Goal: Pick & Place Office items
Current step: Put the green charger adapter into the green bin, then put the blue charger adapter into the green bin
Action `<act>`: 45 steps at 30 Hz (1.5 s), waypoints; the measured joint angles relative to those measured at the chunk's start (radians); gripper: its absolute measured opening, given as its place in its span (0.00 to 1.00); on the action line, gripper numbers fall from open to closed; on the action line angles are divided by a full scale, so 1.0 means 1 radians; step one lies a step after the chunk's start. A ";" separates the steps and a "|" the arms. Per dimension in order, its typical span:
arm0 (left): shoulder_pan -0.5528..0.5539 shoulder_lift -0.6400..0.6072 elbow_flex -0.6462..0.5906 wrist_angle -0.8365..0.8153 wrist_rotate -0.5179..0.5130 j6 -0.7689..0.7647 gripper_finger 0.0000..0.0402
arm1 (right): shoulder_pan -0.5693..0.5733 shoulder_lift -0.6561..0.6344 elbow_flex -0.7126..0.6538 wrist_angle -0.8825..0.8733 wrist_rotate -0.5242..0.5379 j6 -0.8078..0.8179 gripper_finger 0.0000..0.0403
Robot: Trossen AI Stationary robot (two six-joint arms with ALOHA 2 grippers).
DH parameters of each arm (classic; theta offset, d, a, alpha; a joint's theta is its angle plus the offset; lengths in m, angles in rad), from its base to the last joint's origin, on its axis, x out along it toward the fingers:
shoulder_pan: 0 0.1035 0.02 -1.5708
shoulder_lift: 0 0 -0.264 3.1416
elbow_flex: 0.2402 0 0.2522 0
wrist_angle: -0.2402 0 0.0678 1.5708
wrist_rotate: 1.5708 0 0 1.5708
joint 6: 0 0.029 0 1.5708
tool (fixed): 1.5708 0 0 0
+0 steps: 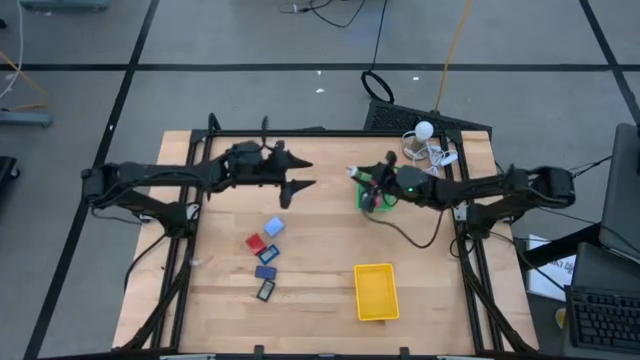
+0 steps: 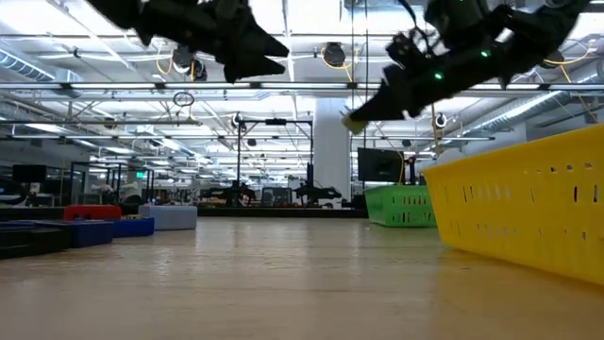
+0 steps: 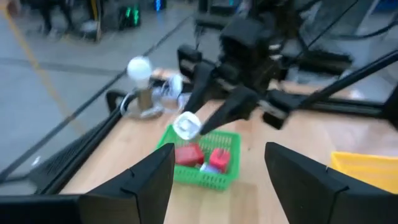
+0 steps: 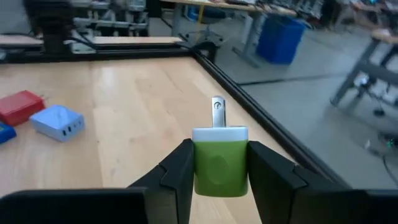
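Partly hidden beneath the right gripper (image 1: 362, 176), the slatted green tray (image 1: 372, 204) holds red pieces. Its jaws clamp a smooth green plug adapter (image 4: 220, 160) with metal prongs. Other office items (image 1: 266, 254) lie below the left gripper (image 1: 306, 173), fingers apart.

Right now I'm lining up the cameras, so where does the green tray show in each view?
High view: green tray right of centre, by the right gripper.
Low view: far back, just left of the yellow tray.
Left wrist view: centre, red pieces inside.
Right wrist view: not in it.
Shared landmark: the yellow tray, except there.
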 joint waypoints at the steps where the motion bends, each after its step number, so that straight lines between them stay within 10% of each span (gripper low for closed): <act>1: 0.003 -0.006 -0.046 0.061 0.017 0.000 0.62 | -0.012 -0.018 -0.031 0.006 0.000 0.022 0.28; 9: 0.011 -0.008 -0.243 0.304 0.003 -0.045 0.65 | -0.094 -0.021 -0.202 0.088 -0.005 0.173 0.28; 28: 0.004 -0.007 -0.246 0.308 -0.008 -0.109 0.63 | -0.098 0.177 -0.219 0.205 -0.035 0.219 0.28; 45: 0.004 -0.007 -0.246 0.310 -0.005 -0.184 0.67 | -0.098 0.178 -0.219 0.290 -0.150 0.206 0.62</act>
